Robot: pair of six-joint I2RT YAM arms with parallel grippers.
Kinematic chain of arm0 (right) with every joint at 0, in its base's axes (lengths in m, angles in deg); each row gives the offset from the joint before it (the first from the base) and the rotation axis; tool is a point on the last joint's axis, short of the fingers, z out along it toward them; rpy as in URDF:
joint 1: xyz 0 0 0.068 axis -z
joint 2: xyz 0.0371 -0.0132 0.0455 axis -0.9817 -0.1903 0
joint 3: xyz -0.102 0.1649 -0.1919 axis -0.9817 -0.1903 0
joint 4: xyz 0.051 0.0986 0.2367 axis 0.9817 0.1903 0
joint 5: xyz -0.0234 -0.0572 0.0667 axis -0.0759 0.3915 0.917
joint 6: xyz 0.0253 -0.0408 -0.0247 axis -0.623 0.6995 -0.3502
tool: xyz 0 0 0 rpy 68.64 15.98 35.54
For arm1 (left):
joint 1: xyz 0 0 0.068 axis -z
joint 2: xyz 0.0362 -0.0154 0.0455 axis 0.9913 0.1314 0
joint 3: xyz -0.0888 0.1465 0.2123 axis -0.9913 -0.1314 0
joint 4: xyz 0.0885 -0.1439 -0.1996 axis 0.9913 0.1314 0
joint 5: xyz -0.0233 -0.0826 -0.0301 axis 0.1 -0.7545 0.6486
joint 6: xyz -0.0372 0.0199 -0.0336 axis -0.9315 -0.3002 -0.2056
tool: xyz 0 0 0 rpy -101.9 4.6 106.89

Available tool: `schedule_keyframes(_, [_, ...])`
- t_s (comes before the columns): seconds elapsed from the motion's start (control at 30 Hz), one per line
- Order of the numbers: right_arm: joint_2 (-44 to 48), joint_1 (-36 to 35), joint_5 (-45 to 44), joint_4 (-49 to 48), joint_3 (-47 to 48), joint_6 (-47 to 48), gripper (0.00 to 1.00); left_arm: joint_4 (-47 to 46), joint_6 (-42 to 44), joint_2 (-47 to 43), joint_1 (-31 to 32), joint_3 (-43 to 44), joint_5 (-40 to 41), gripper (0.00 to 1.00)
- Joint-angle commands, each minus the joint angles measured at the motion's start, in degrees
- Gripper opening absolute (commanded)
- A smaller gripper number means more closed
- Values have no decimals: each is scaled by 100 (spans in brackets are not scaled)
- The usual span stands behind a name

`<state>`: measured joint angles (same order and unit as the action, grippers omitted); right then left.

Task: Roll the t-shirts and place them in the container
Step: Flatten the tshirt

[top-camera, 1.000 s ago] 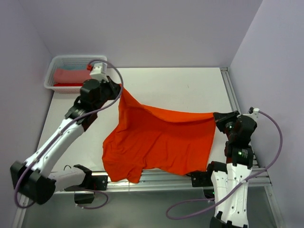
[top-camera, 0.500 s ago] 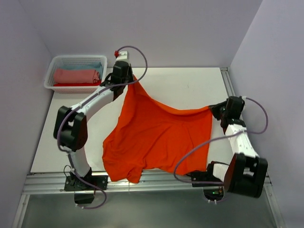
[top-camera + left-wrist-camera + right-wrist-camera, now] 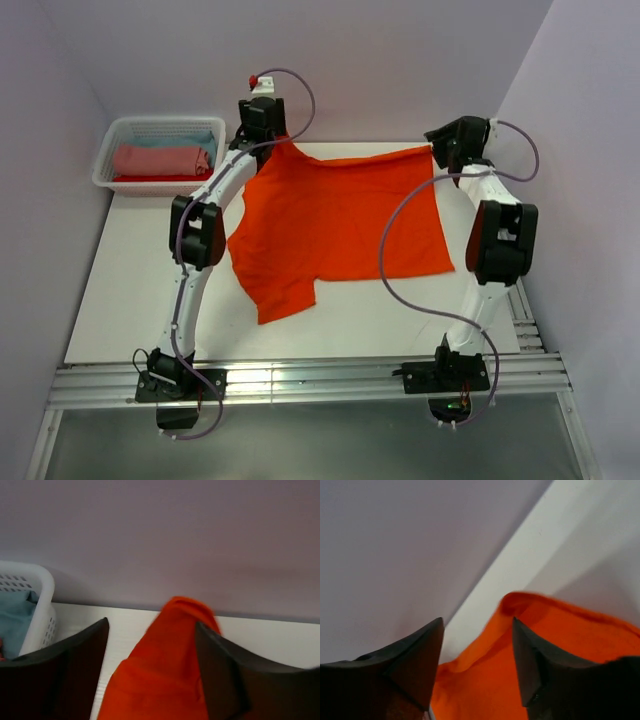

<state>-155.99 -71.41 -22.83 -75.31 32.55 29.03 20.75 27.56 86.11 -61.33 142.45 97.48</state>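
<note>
The orange t-shirt (image 3: pixel 340 215) lies spread flat on the white table, its straight edge along the far side and a sleeve pointing toward the near edge. My left gripper (image 3: pixel 272 142) is at the shirt's far left corner, jaws apart, with that corner (image 3: pixel 170 670) lying loose between them (image 3: pixel 152 625). Over the far right corner my right gripper (image 3: pixel 441 152) also stands open, the orange hem (image 3: pixel 485 690) between its fingers (image 3: pixel 477 622) but not pinched. Salmon-pink (image 3: pixel 160 160), light blue (image 3: pixel 192 140) and red (image 3: pixel 140 180) rolls lie in the basket.
The white lattice basket (image 3: pixel 107 152) stands at the far left corner, close to my left gripper; its rim (image 3: pixel 42 587) shows in the left wrist view. The lilac back wall rises just behind both grippers. A metal rail (image 3: pixel 300 380) runs along the near edge.
Both arms have stretched to the far edge, dragging the orange t-shirt away from the near edge and laying it flat. Both sets of jaws have opened off the corners they held.
</note>
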Motion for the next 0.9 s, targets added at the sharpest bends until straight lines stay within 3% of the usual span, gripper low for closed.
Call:
schedule_keyframes(0.0, [-603, -50, -356, 384, 1200, -9, 65, -214, 582, 290, 6, 559, 513, 82])
schedule_keyframes(0.03, [-691, -59, -417, 465, 1281, 87, 70, -223, 583, 186, 6, 473, 593, 97])
schedule_keyframes(0.07, [-666, -76, -461, 509, 1290, 140, 73, -293, 583, 80, 6, 341, 663, 99])
schedule_keyframes(0.2, [-97, -155, -462, 255, 477, 360, 75, -311, 409, -649, -3, -476, 585, 99])
schedule_keyframes(0.33, [650, -190, -304, -18, -501, 597, 68, -127, 39, -1727, 6, -1414, 269, 99])
schedule_keyframes(0.47, [1530, -296, -566, 332, -1624, 765, 61, 189, -550, -2731, 58, -2435, 155, 99])
schedule_keyframes(0.6, [2496, -296, -979, 790, -2468, 738, 50, 611, -1427, -3602, 50, -3699, -48, 90])
schedule_keyframes(0.77, [3218, -173, -1332, 1361, -3444, 590, 49, 735, -1974, -4314, 41, -4914, -67, 90])
schedule_keyframes(0.87, [3579, -94, -1323, 1397, -3884, 475, 57, 612, -2325, -4499, -47, -5538, -179, 89])
